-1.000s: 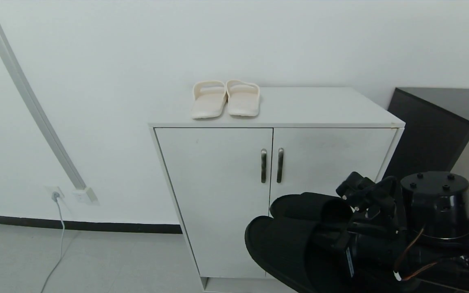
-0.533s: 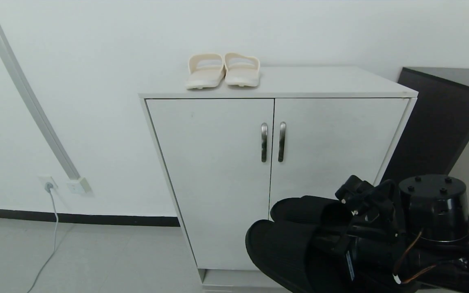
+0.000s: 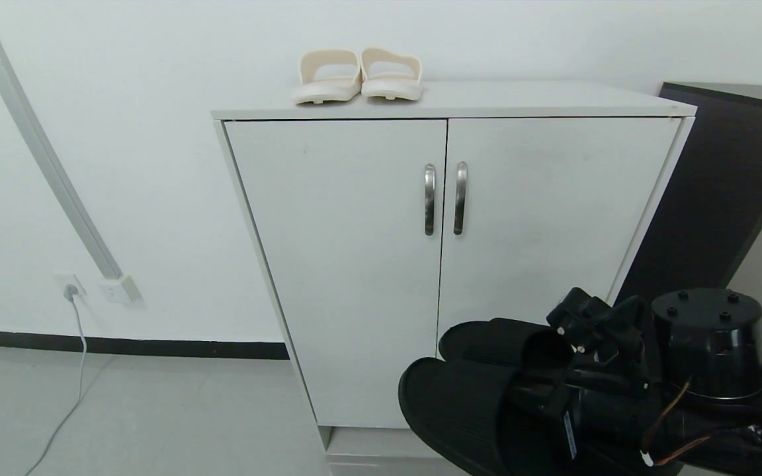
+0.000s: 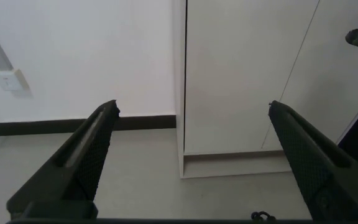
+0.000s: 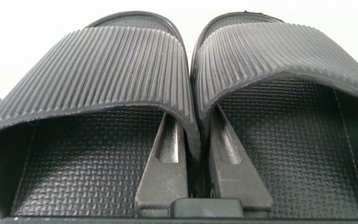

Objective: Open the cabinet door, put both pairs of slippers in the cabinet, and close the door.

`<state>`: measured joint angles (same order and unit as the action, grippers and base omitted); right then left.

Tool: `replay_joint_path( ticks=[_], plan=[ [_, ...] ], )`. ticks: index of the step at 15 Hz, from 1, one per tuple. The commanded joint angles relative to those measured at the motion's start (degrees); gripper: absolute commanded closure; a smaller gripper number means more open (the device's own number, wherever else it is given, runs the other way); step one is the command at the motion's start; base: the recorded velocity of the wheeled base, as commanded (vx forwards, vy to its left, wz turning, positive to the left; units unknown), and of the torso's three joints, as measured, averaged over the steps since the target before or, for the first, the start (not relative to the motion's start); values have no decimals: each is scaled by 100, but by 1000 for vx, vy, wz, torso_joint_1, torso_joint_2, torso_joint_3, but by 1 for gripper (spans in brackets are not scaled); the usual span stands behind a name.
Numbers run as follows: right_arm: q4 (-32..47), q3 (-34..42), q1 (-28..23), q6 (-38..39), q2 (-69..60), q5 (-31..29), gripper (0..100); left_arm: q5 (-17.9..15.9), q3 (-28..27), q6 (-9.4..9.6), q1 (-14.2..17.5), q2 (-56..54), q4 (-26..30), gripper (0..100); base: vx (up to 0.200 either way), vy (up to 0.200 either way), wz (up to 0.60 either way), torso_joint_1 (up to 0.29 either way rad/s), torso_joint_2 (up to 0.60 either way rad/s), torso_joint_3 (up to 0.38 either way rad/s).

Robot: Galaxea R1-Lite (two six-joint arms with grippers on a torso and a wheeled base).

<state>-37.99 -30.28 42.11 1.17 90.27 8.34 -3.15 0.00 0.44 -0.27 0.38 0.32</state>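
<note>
Both cabinet (image 3: pixel 540 99) doors are shut, so we're still at the door-opening step.

The right gripper (image 5: pixel 194 146) is closed on the black slippers (image 3: pixel 480 390). Its two fingers reach in under the straps and pinch the adjoining side walls, with the toes pointing at the cabinet. The pair hangs low in front of the cabinet's right door (image 3: pixel 540 218), close to it but not touching.

The left gripper (image 4: pixel 191 115) has its fingers spread wide with nothing between them. It faces the cabinet's lower left corner and is well apart from it.

The beige slippers (image 3: pixel 358 76) sit side by side on the cabinet top, over the left door (image 3: pixel 348 264).

What the next move turns on:
- The left handle (image 3: pixel 429 199) and right handle (image 3: pixel 460 198) are vertical bars on either side of the centre seam, in the cabinet's upper half.
- We judge that only the left gripper is free to pull. The handles lie above its current aim and toward the seam.
- The handles' long axis is vertical, so the fingers should close across the bar from its two sides.

Room to move:
- There is open floor in front of the cabinet's left side, so the left door can swing freely.
- The right door would likely sweep into the held black pair.
- A dark unit (image 3: pixel 718 198) stands just beside the cabinet's right side.
- The two handles sit close together, so there is a risk of hooking both.
</note>
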Motion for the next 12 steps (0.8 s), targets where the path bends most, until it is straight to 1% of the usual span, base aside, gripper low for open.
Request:
replay_joint_path(
  ticks=[1,3,5,6,7,8,9,10,11,12],
  plan=[
    [-60,75,17,-3,-10,1,100,-2,0,0,0,33,3,0,0,0,0,0,0,0],
    [-280,137,17,-12,-10,-25,100,24,0,0,0,147,3,0,0,0,0,0,0,0],
    [-403,224,17,-73,-10,-25,100,16,0,0,9,296,-5,0,0,0,0,-12,122,117],
    [-403,242,17,-73,-1,-25,100,24,-149,0,9,323,-23,0,0,0,0,7,115,80],
    [-403,251,17,-73,-1,-25,100,42,-580,-61,18,446,-14,0,0,0,0,7,80,41],
    [-403,251,17,-73,-1,-16,100,24,-967,-70,18,657,21,0,0,0,0,0,0,0],
    [-403,251,17,-73,-1,-8,100,-134,-1213,-18,-8,1307,-14,0,0,0,0,0,0,0],
    [-411,268,17,-82,-1,-8,100,-600,-1380,-9,-70,1966,-172,0,0,0,0,0,0,0],
    [-403,277,17,-82,-10,-8,100,-1101,-1477,-35,-96,2590,-445,0,0,0,0,0,0,0],
    [-411,312,17,-82,-10,-8,100,-1496,-1494,-18,-96,3082,-779,0,0,0,0,0,0,0]
  ],
)
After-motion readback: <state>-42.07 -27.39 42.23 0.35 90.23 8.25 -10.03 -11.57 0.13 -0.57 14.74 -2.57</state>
